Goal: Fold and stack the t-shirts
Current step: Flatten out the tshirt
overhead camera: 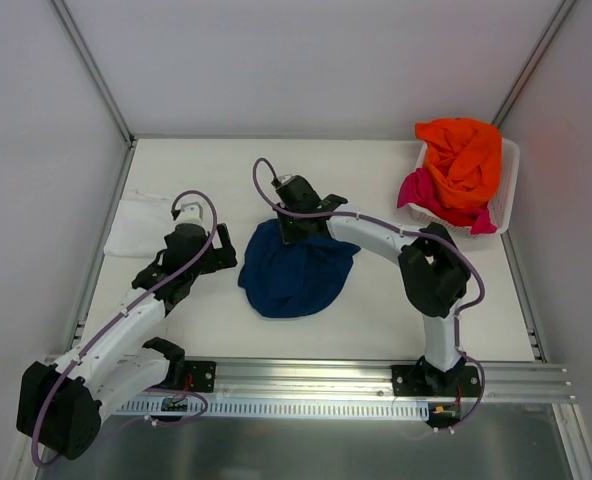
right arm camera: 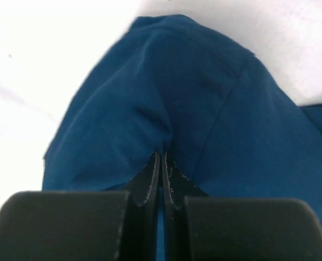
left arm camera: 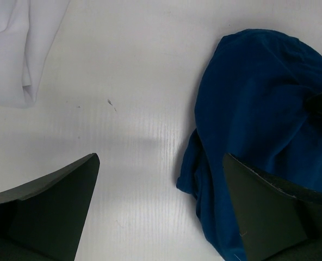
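The navy blue t-shirt (overhead camera: pixel 296 268) lies crumpled in the middle of the table; it also shows in the left wrist view (left arm camera: pixel 259 125) and the right wrist view (right arm camera: pixel 166 103). My right gripper (right arm camera: pixel 161 155) is shut on a fold of the navy cloth at the shirt's far edge (overhead camera: pixel 294 226). My left gripper (left arm camera: pixel 161 163) (overhead camera: pixel 208 257) is open and empty over bare table, just left of the navy shirt. A folded white t-shirt (overhead camera: pixel 141 222) lies at the far left, and shows in the left wrist view (left arm camera: pixel 14 49). An orange t-shirt (overhead camera: pixel 463 158) and a magenta-pink one (overhead camera: pixel 423 190) are heaped in the basket.
The white slatted basket (overhead camera: pixel 508 190) stands at the back right corner. White walls with metal posts enclose the table on three sides. A metal rail (overhead camera: pixel 326 378) runs along the near edge by the arm bases.
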